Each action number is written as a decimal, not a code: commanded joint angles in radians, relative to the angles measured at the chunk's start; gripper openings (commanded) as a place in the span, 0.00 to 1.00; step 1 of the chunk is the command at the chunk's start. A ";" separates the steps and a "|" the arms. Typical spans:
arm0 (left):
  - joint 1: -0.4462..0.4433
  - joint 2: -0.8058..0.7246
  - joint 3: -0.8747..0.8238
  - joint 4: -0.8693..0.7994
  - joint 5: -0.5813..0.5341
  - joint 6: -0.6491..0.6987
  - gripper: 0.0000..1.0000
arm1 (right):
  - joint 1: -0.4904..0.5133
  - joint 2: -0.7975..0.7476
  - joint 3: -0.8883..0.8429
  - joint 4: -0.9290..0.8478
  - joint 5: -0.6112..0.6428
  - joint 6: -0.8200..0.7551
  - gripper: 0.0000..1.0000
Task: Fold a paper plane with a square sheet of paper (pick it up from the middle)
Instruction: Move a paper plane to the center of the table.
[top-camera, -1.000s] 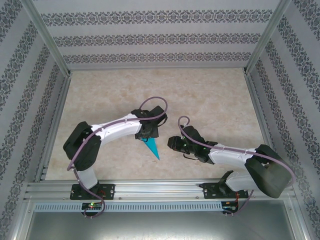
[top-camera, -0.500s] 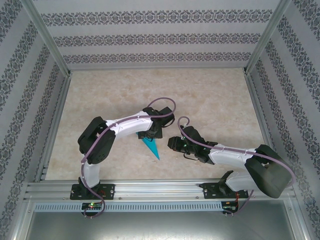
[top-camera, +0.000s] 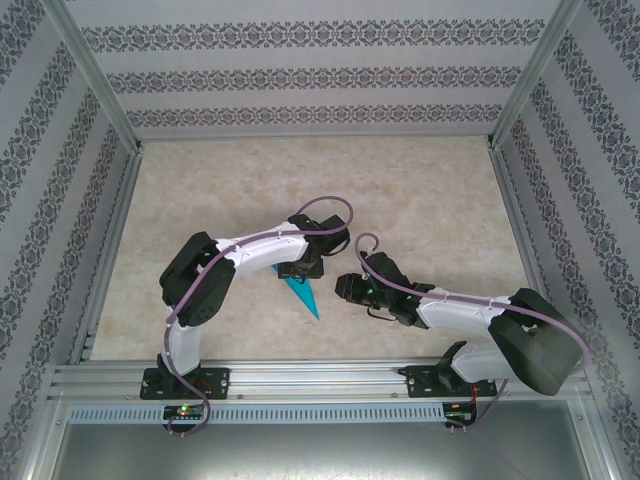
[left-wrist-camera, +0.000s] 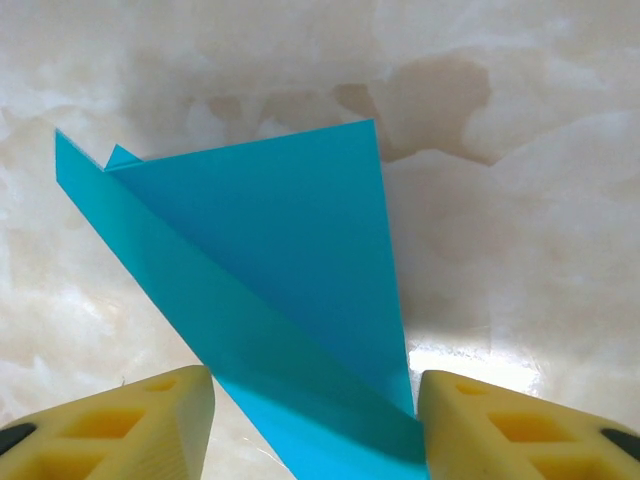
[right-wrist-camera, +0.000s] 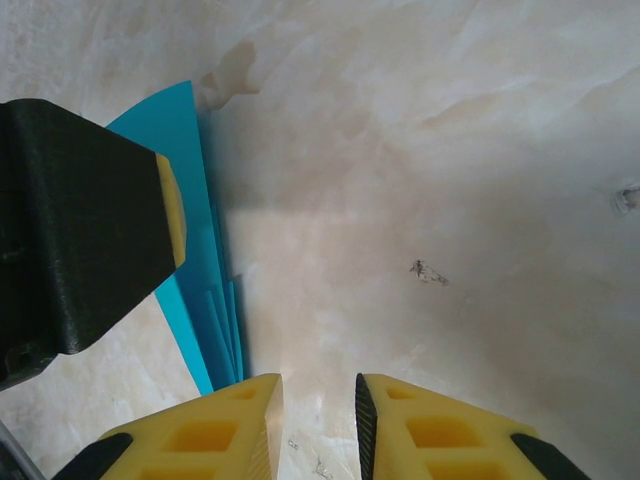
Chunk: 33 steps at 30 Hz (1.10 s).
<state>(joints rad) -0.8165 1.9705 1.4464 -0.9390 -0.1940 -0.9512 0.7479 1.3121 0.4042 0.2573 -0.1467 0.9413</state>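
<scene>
Gripper on my left arm (left-wrist-camera: 312, 400) first: its two yellow fingers (left-wrist-camera: 150, 425) stand well apart, open, low over the bench (top-camera: 300, 180), and the paper plane (left-wrist-camera: 280, 260) lies between them. Through the left wrist camera the teal paper is a long triangle with a diagonal crease and a layered flap along one side. Its broad end lies away from me and it narrows toward the gap between my fingers. The near edge of the paper reaches the inner face of the finger on the right of that view and seems to touch it. The other finger is clear of the paper, with bare bench between. I am not clamped on it.

From above, the plane rests on the marble-patterned bench near its front middle, between my two arms, with its sharp tip aimed toward the near edge and slightly right. My left gripper overlaps the plane's far end.

My right gripper (right-wrist-camera: 318, 400) sits just beside the plane, on its right side. Its fingers are only narrowly parted, with nothing but bare bench showing in the slit, so it holds nothing. Through the right wrist camera I see the teal layers fanned slightly along one edge, close to the finger on the left of that view. The black body of my left gripper hangs above the paper.
</scene>
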 joint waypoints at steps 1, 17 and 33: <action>-0.006 -0.013 -0.004 -0.050 -0.034 0.001 0.54 | -0.007 0.007 0.008 0.010 -0.011 -0.021 0.27; -0.003 -0.249 -0.237 0.116 -0.020 0.031 0.10 | 0.034 0.144 0.126 0.089 -0.132 -0.074 0.35; 0.023 -0.377 -0.408 0.233 0.020 0.046 0.03 | 0.074 0.389 0.232 0.223 -0.286 -0.043 0.39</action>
<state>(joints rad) -0.8032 1.6127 1.0447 -0.7368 -0.1730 -0.9203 0.8097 1.6798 0.6106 0.4202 -0.3943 0.8898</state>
